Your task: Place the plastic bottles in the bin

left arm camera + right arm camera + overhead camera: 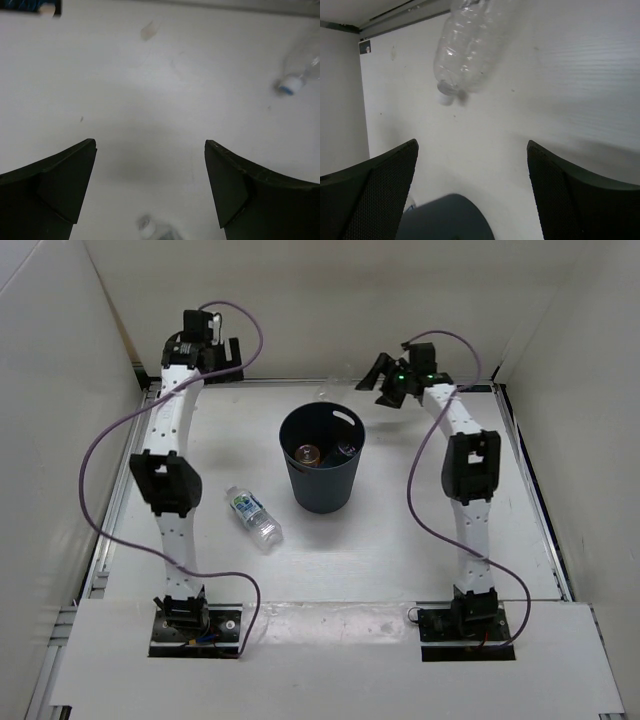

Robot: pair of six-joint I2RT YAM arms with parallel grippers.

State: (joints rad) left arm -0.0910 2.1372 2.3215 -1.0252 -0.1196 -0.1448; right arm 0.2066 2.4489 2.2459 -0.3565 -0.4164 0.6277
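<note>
The left arm (168,440) rises from its base at the near edge, bends at a dark elbow joint and stretches to the far left, with its wrist turned inward. The left gripper (150,145) points down, its two dark fingers (60,185) spread wide with nothing between them. The right arm (468,475) mirrors it on the far right, wrist angled toward the middle. The right gripper (472,145) is also spread wide and holds nothing. From above it seems tilted downward, though it looks small there.
</note>
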